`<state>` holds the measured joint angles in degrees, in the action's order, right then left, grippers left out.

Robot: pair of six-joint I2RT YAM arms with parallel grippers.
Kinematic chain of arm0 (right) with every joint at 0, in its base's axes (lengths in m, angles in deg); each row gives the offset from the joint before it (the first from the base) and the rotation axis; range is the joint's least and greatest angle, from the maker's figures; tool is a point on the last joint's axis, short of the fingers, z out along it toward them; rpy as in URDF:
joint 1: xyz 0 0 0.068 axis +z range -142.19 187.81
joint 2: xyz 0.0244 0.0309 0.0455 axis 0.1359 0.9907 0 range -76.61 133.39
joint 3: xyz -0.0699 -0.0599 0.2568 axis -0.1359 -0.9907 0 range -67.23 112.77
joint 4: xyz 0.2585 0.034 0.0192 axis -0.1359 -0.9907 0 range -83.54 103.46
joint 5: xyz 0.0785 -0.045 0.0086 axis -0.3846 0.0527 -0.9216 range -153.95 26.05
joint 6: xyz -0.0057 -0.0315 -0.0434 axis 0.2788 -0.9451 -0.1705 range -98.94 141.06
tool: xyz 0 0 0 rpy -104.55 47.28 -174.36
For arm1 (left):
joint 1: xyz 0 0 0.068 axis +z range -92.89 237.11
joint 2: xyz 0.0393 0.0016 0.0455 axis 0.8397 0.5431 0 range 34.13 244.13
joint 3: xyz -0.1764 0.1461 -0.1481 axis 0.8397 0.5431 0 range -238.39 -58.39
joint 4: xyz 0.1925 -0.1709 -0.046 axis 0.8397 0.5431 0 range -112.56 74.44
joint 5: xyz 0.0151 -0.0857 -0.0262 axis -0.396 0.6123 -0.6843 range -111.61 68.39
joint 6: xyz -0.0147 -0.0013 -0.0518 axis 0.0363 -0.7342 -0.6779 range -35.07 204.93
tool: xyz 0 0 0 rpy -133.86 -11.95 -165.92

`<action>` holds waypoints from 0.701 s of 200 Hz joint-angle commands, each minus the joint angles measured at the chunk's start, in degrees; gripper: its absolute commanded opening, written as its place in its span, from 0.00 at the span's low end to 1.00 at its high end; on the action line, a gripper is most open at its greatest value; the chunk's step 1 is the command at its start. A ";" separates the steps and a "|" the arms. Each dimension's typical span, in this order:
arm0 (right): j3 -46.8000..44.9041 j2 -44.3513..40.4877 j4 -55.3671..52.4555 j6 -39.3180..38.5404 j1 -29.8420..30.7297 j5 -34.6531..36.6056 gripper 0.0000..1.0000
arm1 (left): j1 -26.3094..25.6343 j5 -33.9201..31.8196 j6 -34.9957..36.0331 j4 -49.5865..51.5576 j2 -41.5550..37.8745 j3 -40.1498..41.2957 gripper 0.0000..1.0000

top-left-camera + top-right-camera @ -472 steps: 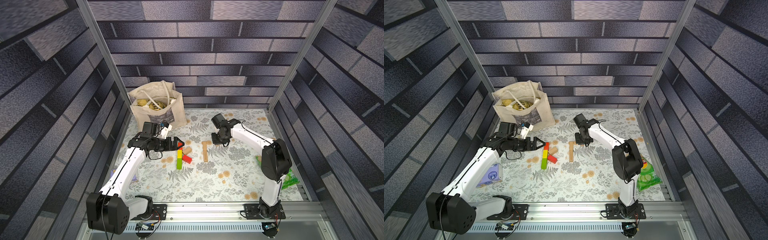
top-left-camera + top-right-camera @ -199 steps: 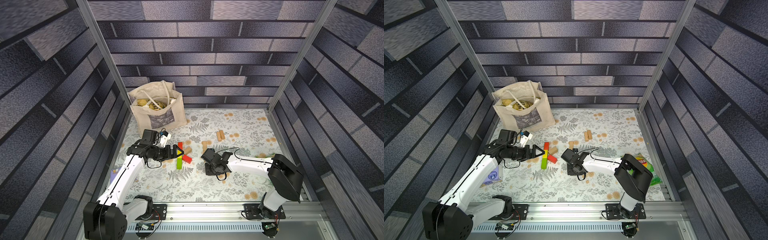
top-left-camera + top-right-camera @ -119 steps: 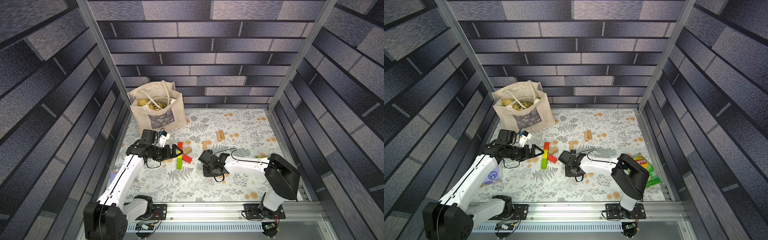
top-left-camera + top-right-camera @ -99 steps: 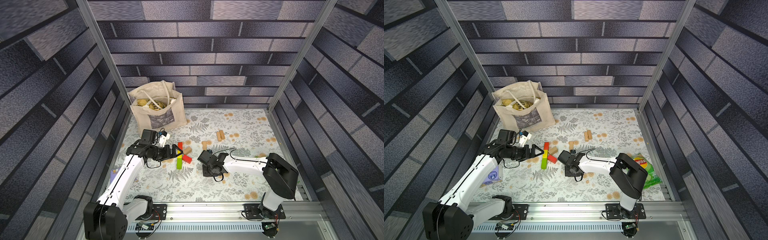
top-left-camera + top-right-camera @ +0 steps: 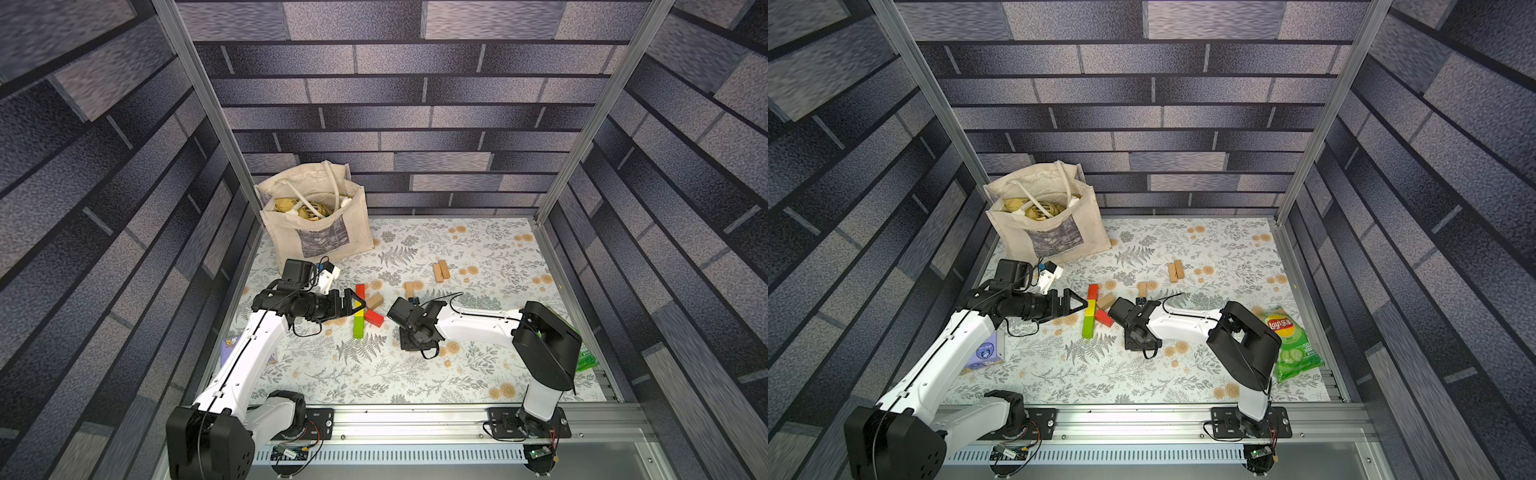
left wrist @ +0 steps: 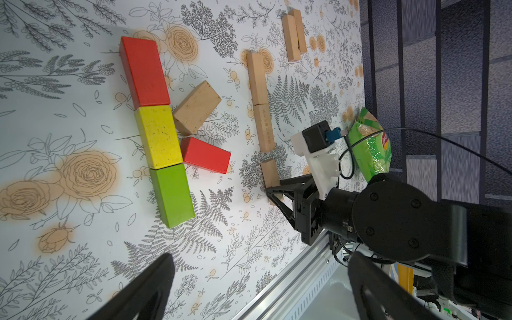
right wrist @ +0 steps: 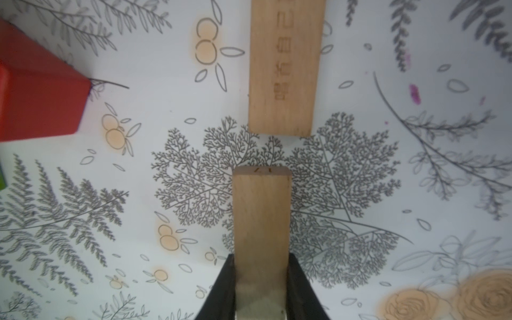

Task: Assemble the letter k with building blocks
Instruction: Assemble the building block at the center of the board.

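Observation:
The building blocks form a figure on the floral mat: a red block (image 6: 144,72), a yellow one (image 6: 158,135) and a green one (image 6: 173,194) lie end to end. A plain block (image 6: 196,106) and a second red block (image 6: 206,158) slant off the yellow one. My left gripper (image 6: 260,277) hovers open and empty just left of them (image 5: 353,305). My right gripper (image 7: 261,260) is shut on a plain wooden block (image 7: 261,216), low over the mat. That block points at a plain bar (image 7: 285,69), a small gap apart. In both top views the held block is mostly hidden.
A canvas tote bag (image 5: 316,220) stands at the back left. Two plain blocks (image 5: 440,272) lie side by side beyond the right arm. A green crisp packet (image 5: 1291,345) lies at the right edge, and a small box (image 5: 984,353) under the left arm.
My right gripper, holding the plain block, has come from the far middle down to the near end of the plain bars and edged left. The left arm has stayed almost still.

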<state>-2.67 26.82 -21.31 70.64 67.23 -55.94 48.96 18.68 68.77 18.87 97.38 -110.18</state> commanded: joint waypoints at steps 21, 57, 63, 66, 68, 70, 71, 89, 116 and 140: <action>1.41 1.09 -3.38 1.28 0.61 2.16 0.21 | 0.31 -0.07 0.25 0.84 -1.25 0.11 1.00; 2.74 2.46 -4.42 0.79 0.70 2.33 0.21 | 0.40 -0.18 0.26 0.90 -1.31 0.20 1.00; 3.06 2.62 -4.59 0.62 0.68 2.35 0.21 | 0.34 -0.16 0.26 0.92 -1.29 0.17 1.00; 3.18 2.72 -4.64 0.61 0.71 2.36 0.21 | 0.40 -0.13 0.26 0.92 -1.28 0.12 1.00; 3.25 2.77 -4.64 0.52 0.70 2.32 0.21 | 0.32 -0.17 0.30 0.93 -1.32 0.11 1.00; 3.28 2.81 -4.75 0.52 0.74 2.35 0.21 | 0.38 -0.20 0.29 0.93 -1.34 0.11 1.00; 3.29 2.86 -4.73 0.52 0.68 2.35 0.21 | 0.35 -0.21 0.27 0.93 -1.35 0.11 1.00; 3.38 3.12 -5.03 0.51 0.69 2.60 0.21 | 0.38 -0.29 0.34 0.92 -1.37 0.11 1.00; 3.47 3.26 -5.42 0.86 0.70 2.99 0.21 | 0.31 -0.41 0.34 0.93 -1.55 0.15 1.00; 3.52 3.57 -5.72 0.98 0.65 3.31 0.21 | 0.33 -0.38 0.34 1.05 -1.54 0.11 1.00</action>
<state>-0.05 29.03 -24.15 71.19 67.34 -53.82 48.96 18.62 68.77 18.87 97.18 -110.18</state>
